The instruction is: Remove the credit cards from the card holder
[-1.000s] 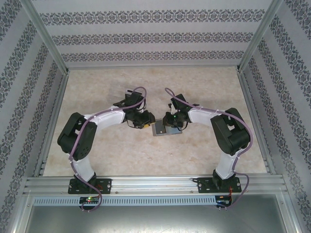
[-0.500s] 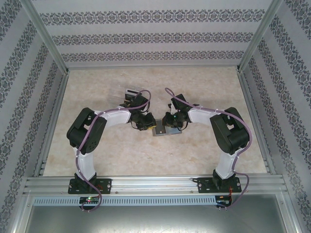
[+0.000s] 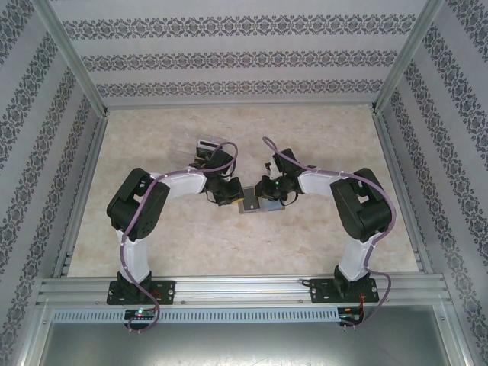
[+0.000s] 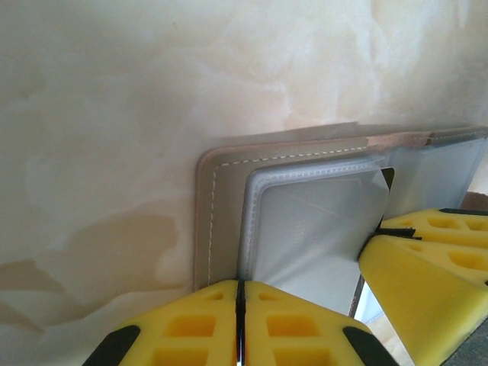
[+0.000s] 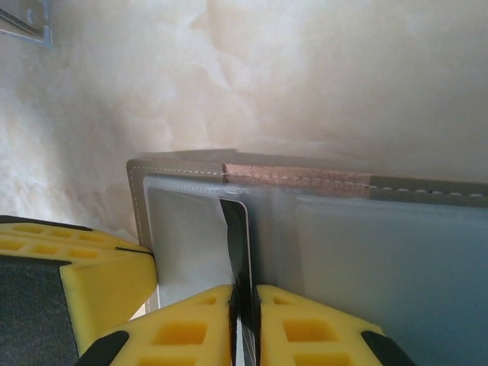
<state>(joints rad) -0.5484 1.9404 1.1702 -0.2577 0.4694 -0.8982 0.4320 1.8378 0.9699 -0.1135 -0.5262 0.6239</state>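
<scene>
Yellow foam fingers of the left end effector point(image 4: 240, 296) are pinched shut on the near edge of the card holder point(image 4: 221, 198). The right end effector point(image 5: 244, 299) is part open around a dark-striped credit card point(image 5: 238, 244) at a clear pocket. The holder lies open on the worktop point(image 4: 114, 114). Risks: a weak left pinch would let the holder lift with the card, and a skewed pull could jam it.

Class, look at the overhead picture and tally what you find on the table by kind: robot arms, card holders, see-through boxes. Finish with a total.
Robot arms: 2, the left arm and the right arm
Card holder: 1
See-through box: 1
Total: 4
</scene>
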